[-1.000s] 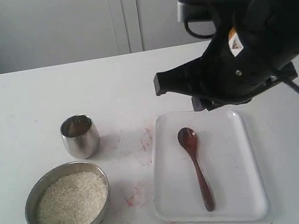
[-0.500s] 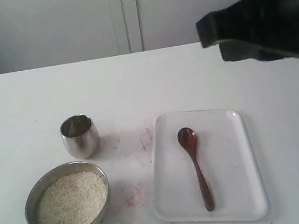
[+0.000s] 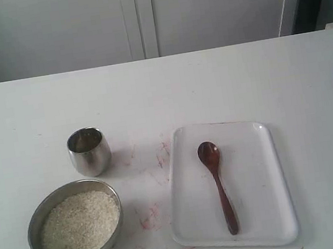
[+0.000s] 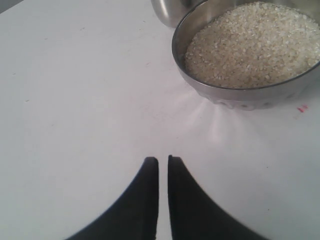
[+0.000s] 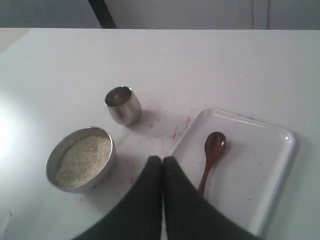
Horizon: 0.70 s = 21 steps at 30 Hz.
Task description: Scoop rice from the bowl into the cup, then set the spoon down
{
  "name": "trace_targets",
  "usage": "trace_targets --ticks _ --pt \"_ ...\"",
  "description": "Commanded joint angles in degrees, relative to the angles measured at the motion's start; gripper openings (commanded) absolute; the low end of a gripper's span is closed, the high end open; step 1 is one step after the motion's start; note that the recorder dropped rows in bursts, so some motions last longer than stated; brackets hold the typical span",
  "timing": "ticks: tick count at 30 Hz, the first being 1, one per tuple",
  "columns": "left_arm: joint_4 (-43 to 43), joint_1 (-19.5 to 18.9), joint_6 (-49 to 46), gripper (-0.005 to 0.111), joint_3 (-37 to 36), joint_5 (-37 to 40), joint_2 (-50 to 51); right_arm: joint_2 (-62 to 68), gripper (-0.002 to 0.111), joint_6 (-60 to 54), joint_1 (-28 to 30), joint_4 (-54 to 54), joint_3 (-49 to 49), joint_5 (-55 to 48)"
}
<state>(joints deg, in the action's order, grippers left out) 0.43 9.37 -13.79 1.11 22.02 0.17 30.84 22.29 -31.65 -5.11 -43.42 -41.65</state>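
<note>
- Wooden spoon (image 3: 218,185) lies flat on the white tray (image 3: 273,209), its handle clear; I judge it ready for pickup.
- Bowl (image 3: 38,212) of rice (image 3: 80,225) and the cup (image 3: 89,151) stand on the desk (image 3: 241,76) left of the tray.
- My right claw (image 5: 162,162) hangs closed and empty to the right of the tray.
- My left claw (image 4: 163,162) is partly open and empty, well away from the tray.

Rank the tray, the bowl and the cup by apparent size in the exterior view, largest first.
1. white tray
2. bowl
3. cup
The gaps are plain despite differing nearness to the camera.
</note>
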Motion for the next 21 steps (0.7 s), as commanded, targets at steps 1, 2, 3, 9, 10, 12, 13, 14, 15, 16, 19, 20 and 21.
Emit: trace_targets --ticks 1,2,3,9,10,12,13,14,15,16,19,20,21 --pt "0.08 0.0 0.32 0.014 -0.53 1.98 -0.17 -7.65 0.0 -8.01 0.1 6.76 5.1 2.89" --pt "0.08 0.0 0.32 0.014 -0.53 1.98 -0.17 -9.54 0.0 -10.41 0.1 8.35 6.03 3.49" --pt "0.08 0.0 0.32 0.014 -0.53 1.98 -0.17 -11.1 0.0 -11.95 0.1 9.9 6.85 4.02" --pt "0.08 0.0 0.32 0.014 -0.53 1.98 -0.17 -22.23 0.0 -14.71 0.1 12.61 12.43 6.21" --pt "0.08 0.0 0.32 0.014 -0.53 1.98 -0.17 -23.38 0.0 -14.71 0.1 12.61 13.01 6.21" --pt "0.08 0.0 0.32 0.014 -0.53 1.98 -0.17 -26.7 0.0 -14.95 0.1 12.61 14.83 6.37" --pt "0.08 0.0 0.32 0.014 -0.53 1.98 -0.17 -27.74 0.0 -15.07 0.1 12.61 15.5 6.46" --pt "0.08 0.0 0.32 0.014 -0.53 1.98 -0.17 -28.81 0.0 -15.45 0.1 12.61 16.17 6.46" --pt "0.08 0.0 0.32 0.014 -0.53 1.98 -0.17 -29.69 0.0 -15.88 0.1 12.61 16.71 6.59" --pt "0.08 0.0 0.32 0.014 -0.53 1.98 -0.17 -30.82 0.0 -16.11 0.1 12.61 17.34 6.69" --pt "0.08 0.0 0.32 0.014 -0.53 1.98 -0.17 -30.84 0.0 -16.33 0.1 12.82 19.33 7.65" --pt "0.08 0.0 0.32 0.014 -0.53 1.98 -0.17 -30.84 0.0 -16.33 0.1 12.82 19.58 7.73" --pt "0.08 0.0 0.32 0.014 -0.53 1.98 -0.17 -30.84 0.0 -16.33 0.1 12.96 19.57 8.14"
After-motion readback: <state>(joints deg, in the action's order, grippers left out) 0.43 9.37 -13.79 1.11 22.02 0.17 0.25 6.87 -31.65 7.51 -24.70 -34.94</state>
